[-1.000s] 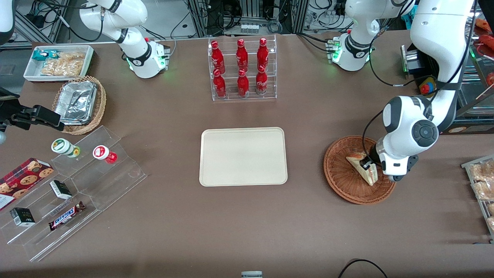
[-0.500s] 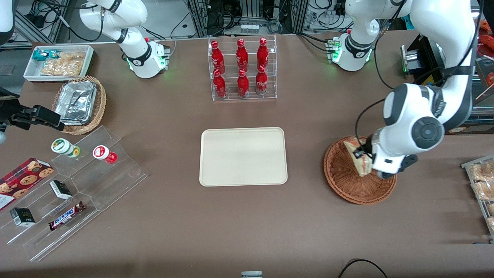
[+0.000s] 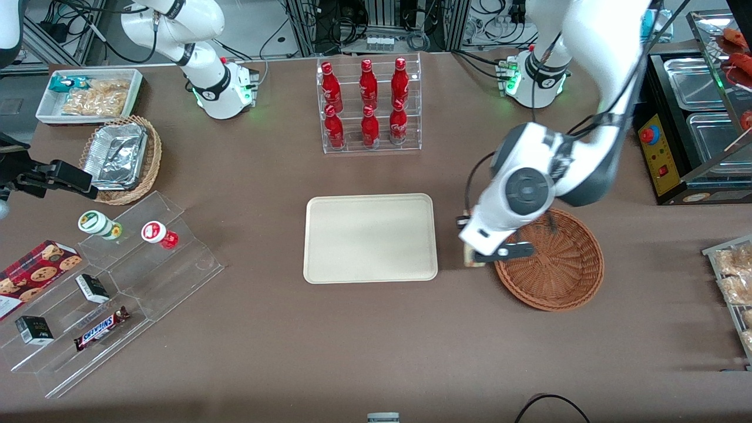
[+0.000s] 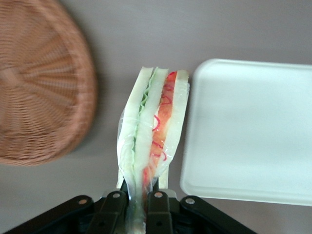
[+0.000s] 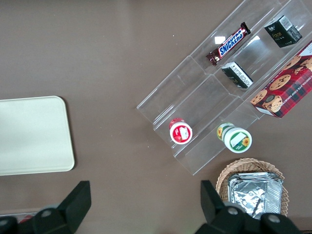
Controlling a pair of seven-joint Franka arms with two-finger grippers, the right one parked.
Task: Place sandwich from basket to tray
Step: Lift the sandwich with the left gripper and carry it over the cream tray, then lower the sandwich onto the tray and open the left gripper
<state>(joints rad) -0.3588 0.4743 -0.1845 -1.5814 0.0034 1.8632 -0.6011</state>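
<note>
My gripper (image 3: 471, 251) is shut on the sandwich (image 4: 153, 131), a clear-wrapped wedge of white bread with green and red filling. It hangs above bare table in the gap between the reddish-brown wicker basket (image 3: 558, 264) and the cream tray (image 3: 370, 238). In the front view only a sliver of the sandwich (image 3: 470, 257) shows under the wrist. In the left wrist view the fingers (image 4: 113, 207) pinch the wedge's narrow end, with the basket (image 4: 39, 97) on one side and the tray (image 4: 248, 131) on the other. The basket holds nothing.
A clear rack of red bottles (image 3: 369, 106) stands farther from the front camera than the tray. Toward the parked arm's end are a stepped acrylic shelf of snacks (image 3: 117, 282), a tan basket of foil containers (image 3: 120, 158) and a white bin (image 3: 88, 94). Pastries (image 3: 734, 276) lie at the working arm's end.
The gripper lifted the sandwich out of the basket and carried it sideways toward the tray, now past the basket's rim. The basket is left empty.
</note>
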